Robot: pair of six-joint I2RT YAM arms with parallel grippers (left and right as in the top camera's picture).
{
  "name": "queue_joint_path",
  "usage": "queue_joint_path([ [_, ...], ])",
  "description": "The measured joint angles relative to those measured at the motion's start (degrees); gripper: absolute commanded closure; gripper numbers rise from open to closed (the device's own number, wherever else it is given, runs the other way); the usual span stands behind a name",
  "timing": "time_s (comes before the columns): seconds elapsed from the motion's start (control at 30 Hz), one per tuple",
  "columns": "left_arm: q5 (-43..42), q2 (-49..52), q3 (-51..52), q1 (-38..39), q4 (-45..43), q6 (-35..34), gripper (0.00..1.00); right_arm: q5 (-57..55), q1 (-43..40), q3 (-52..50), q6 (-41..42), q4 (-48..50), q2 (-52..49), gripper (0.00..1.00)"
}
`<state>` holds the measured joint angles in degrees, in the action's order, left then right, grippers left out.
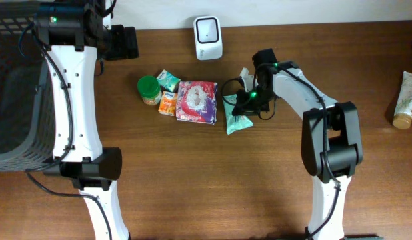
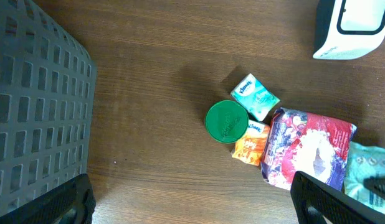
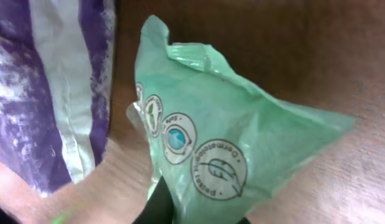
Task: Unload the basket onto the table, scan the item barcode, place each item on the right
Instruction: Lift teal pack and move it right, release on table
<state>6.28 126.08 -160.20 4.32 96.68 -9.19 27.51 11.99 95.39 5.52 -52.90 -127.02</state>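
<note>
Green wipes packet (image 3: 242, 143) is filling my right wrist view, held just over the desk (image 1: 193, 193) beside the purple bag (image 3: 49, 93), and my right gripper (image 1: 246, 100) is pinching its edge (my left gripper (image 2: 192, 202) is hanging spread wide, holding nothing). I am judging the grasp step is finished; next I am needing to put the packet down on the desk.
</note>
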Motion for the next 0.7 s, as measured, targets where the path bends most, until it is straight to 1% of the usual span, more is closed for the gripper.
queue_joint_path([
  [0.03, 0.0, 0.0, 0.0, 0.0, 0.04, 0.0, 0.01, -1.84, 0.0, 2.27, 0.11, -3.98, -0.2, 0.96],
  [0.1, 0.0, 0.0, 0.0, 0.0, -0.02, 0.0, 0.01, -9.88, 0.0, 9.68, 0.63, -10.95, -0.66, 0.96],
  [0.17, 0.0, 0.0, 0.0, 0.0, 0.0, 0.0, 0.01, -21.22, 0.02, 16.55, 3.48, -17.29, -0.66, 0.96],
  [0.2, 0.02, 0.0, 0.0, 0.0, -0.02, 0.0, 0.01, -27.85, 0.0, 18.62, 6.16, -19.65, -0.52, 0.96],
  [0.27, 0.02, 0.0, 0.0, 0.0, -0.02, 0.0, 0.01, -40.41, 0.0, 18.58, 12.46, -21.59, -0.55, 0.92],
  [0.3, 0.0, 0.0, 0.0, 0.0, -0.02, 0.0, 0.01, -45.62, 0.0, 17.2, 15.56, -21.16, -0.48, 0.9],
  [0.37, 0.02, 0.0, 0.0, 0.0, 0.02, 0.0, 0.01, -54.47, 0.0, 12.39, 20.2, -20.92, -0.59, 0.89],
  [0.4, 0.0, 0.0, 0.0, 0.0, 0.0, 0.0, 0.01, -57.4, 0.0, 10.29, 21.46, -20.83, -0.79, 0.89],
  [0.5, 0.0, 0.0, 0.0, 0.0, -0.02, 0.0, 0.01, -64.48, 0.0, 4.2, 24.13, -17.73, -1.2, 0.82],
  [0.53, 0.02, 0.0, 0.0, 0.0, -0.02, 0.0, 0.01, -65.24, 0.02, 2.82, 24.48, -17.75, -1.2, 0.8],
  [0.6, 0.0, 0.0, 0.0, 0.0, -0.02, 0.0, 0.01, -65.44, 0.28, 2.03, 24.76, -17.53, -1.31, 0.69],
  [0.63, 0.0, 0.0, 0.0, 0.0, -0.02, 0.0, 0.01, -65.48, 0.55, 2.03, 24.59, -17.11, -1.31, 0.66],
  [0.7, 0.0, 0.0, 0.0, 0.0, -0.02, 0.0, 0.01, -64.37, 2.05, 2.03, 23.69, -15.37, -1.66, 0.65],
])
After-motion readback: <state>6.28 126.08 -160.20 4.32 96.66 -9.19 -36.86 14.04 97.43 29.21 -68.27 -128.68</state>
